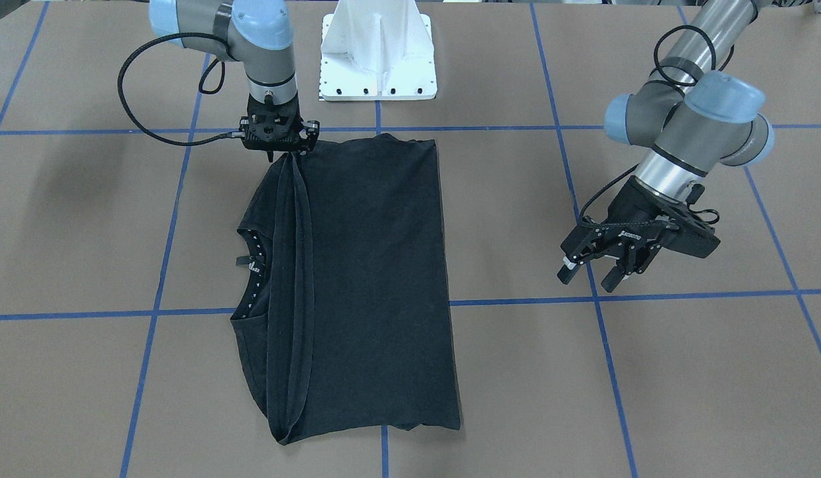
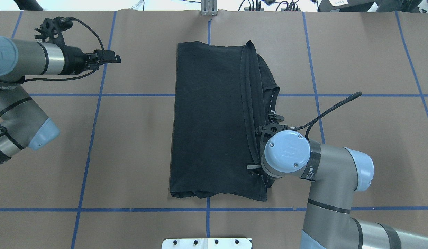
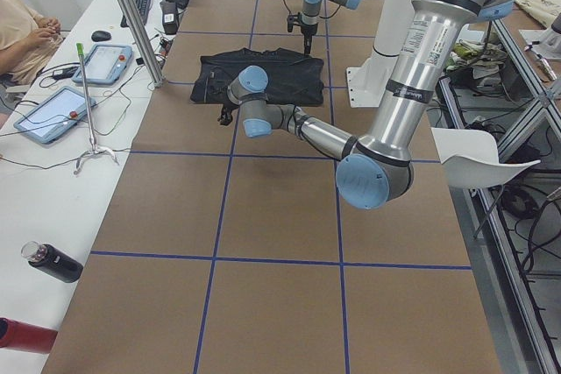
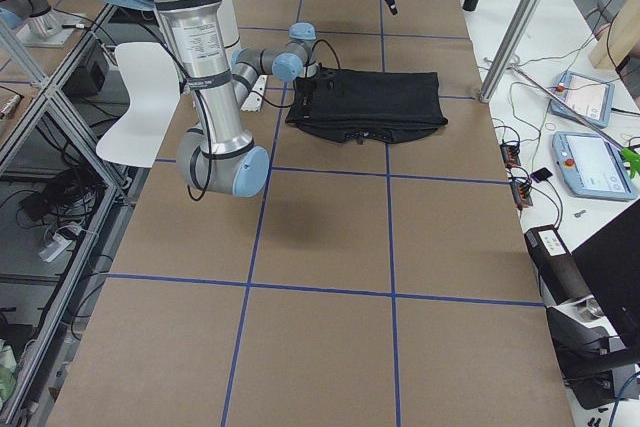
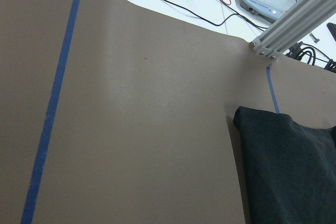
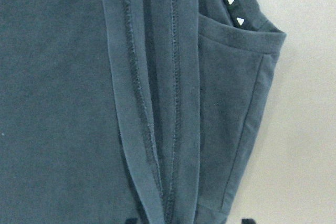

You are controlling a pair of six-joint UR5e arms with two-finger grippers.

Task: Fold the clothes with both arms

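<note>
- The black T-shirt (image 1: pixel 370 279) lies flat on the brown table (image 1: pixel 649 398), just in front of the white pedestal base (image 1: pixel 378 60), folded into a long rectangle running away from the base
- Its collar (image 1: pixel 253 265), dotted with white triangles, peeks out on the side toward the base's right
- A stitched hem (image 1: pixel 297 265) runs the shirt's length beside the collar
- The right gripper (image 1: pixel 285 147) points down at the shirt corner nearest the base, its jaws apart and straddling the hem's end
- The left gripper (image 1: pixel 589 273) hovers far to the base's left, well apart from the shirt, with its fingers spread and holding nothing
</note>
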